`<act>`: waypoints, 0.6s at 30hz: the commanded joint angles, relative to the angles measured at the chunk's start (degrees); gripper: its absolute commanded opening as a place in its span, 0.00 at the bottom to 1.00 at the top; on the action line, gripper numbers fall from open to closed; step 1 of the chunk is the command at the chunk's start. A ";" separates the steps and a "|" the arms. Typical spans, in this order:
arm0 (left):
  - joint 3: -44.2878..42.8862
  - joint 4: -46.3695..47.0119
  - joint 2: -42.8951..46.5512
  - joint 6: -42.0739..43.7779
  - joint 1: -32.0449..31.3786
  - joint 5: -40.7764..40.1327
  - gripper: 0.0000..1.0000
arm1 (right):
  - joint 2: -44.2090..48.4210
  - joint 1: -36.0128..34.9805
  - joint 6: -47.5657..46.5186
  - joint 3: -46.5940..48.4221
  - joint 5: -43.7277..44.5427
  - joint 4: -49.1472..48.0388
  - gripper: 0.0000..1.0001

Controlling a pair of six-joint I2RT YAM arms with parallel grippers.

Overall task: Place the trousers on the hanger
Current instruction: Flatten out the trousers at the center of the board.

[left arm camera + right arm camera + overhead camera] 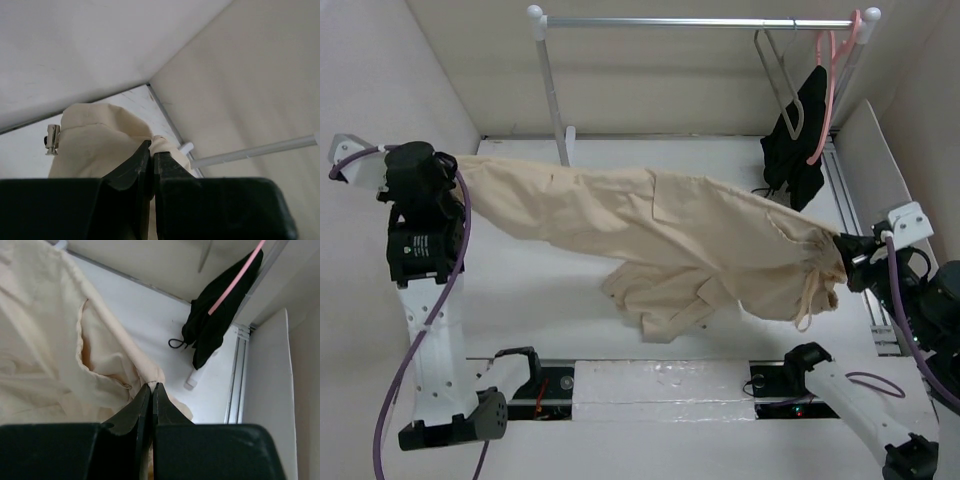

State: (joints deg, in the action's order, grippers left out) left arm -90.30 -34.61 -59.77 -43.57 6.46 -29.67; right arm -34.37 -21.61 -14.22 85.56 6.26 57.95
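Left pincer [453, 163] is clenched on one end of the trousers [660, 235], up at the far-left of the worktop [540, 300]. The left wrist view shows the jaws pressed together with beige cloth nipped at the tips.

Right pincer [846, 258] is clenched on the other end at the right side, the gathered end with the drawstring [810, 295] dangling below it. The right wrist view shows the jaws shut on a fold of fabric.

The trousers are stretched between the two pincers across the worktop. The middle sags, with a bunched fold hanging low toward the near side. Can't tell if that fold touches the surface.

The wire hanger [778, 80] hangs bare on the rail [700, 22] at far right, apart from the trousers. The pink hanger [827, 90] is just right of it, carrying the black garment [798, 140].
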 commanded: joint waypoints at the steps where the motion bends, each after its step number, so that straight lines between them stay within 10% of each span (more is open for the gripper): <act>1: 2.75 -1.52 0.88 1.38 0.05 -8.47 0.00 | 1.14 0.34 -0.37 -0.11 3.32 3.58 0.00; 7: 17.08 7.27 -4.71 2.09 0.05 -2.70 0.00 | -5.16 0.34 -3.35 -13.73 9.20 -13.06 0.00; 18: -0.57 17.29 -28.55 -1.43 -1.09 10.06 0.00 | -34.00 14.83 1.55 -15.42 3.40 -41.50 0.00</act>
State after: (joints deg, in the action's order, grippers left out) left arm -85.14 -23.33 -88.92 -43.79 6.22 -22.94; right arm -67.59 -8.84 -15.29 67.66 9.43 30.09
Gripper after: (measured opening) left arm 0.006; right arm 0.036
